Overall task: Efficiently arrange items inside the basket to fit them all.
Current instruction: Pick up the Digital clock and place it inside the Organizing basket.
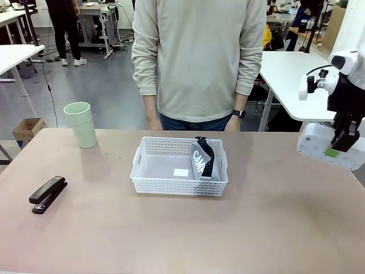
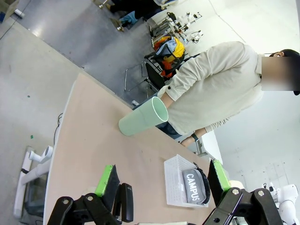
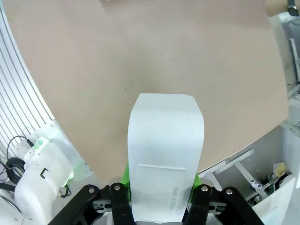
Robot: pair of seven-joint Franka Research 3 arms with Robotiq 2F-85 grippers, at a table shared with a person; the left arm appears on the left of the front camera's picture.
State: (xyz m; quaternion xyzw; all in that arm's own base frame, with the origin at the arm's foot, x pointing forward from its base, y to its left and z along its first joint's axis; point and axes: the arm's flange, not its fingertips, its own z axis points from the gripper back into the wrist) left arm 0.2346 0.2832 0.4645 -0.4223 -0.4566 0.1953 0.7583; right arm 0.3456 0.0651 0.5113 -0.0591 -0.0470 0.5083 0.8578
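The white perforated basket (image 1: 171,185) sits mid-table with the grey "CAMPUS" pouch (image 1: 203,160) leaning upright against its right wall. At the table's far left stands the pale green cup (image 1: 80,124); the black stapler (image 1: 48,194) lies at the near left. My right gripper (image 1: 341,144) hangs above the table's right edge, shut on the white rounded box (image 1: 325,145). That box (image 3: 165,150) stands between its green pads. My left gripper (image 2: 163,178) is open and empty, held up out of the front view and pointing nearly level.
A person in a light sweater (image 1: 199,57) stands at the table's far edge behind the basket, hands down. A small white label (image 1: 181,172) lies on the basket floor. Bare tabletop (image 1: 274,217) lies in front of the basket and to its right.
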